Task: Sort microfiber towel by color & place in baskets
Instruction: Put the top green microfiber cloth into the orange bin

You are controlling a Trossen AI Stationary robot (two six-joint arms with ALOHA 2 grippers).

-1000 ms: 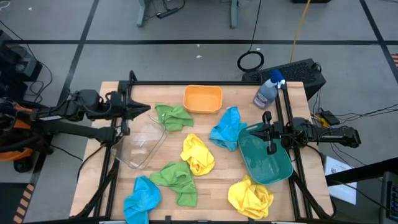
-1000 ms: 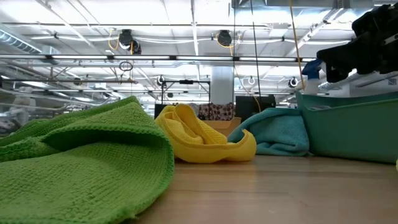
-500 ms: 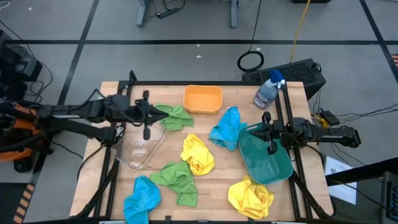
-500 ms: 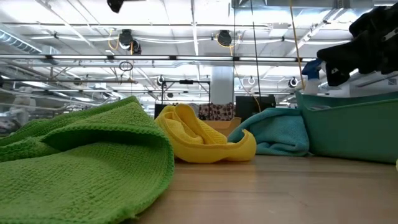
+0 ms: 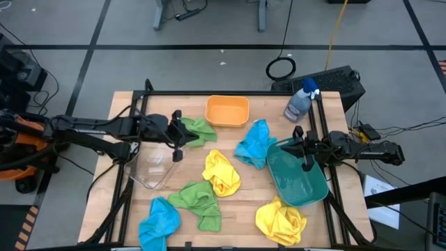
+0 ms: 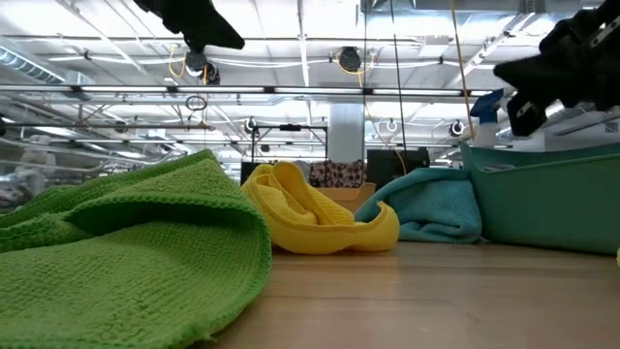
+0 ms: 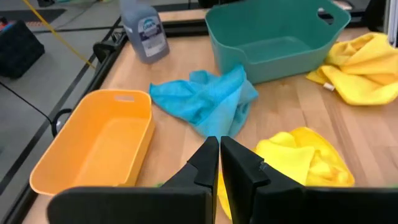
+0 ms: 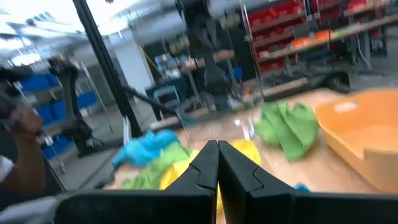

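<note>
Six towels lie on the table: green (image 5: pixel 196 130) by the orange basket (image 5: pixel 227 111), green (image 5: pixel 197 202) near the front, yellow (image 5: pixel 221 173) in the middle, yellow (image 5: pixel 281 222) at the front right, blue (image 5: pixel 254 143) leaning against the teal basket (image 5: pixel 300 180), and blue (image 5: pixel 159 223) at the front left. The clear basket (image 5: pixel 157 164) sits left of centre. My left gripper (image 5: pixel 182 134), shut (image 7: pixel 219 155), hovers above the clear basket's far end, its fingertips over the far green towel. My right gripper (image 5: pixel 294 146), shut (image 8: pixel 217 155), hangs over the teal basket's far rim.
A spray bottle (image 5: pixel 300 101) with a blue head stands at the far right corner. Black frame rails run along the table's left, right and far edges. Bare wood shows between the towels near the middle front. The right wrist view shows a person at its edge (image 8: pixel 18 130).
My left arm has reached toward the table's right, carrying its gripper from the left rail across the clear basket's far end up to the far green towel, and its wrist has turned about on the way. No towel has moved.
</note>
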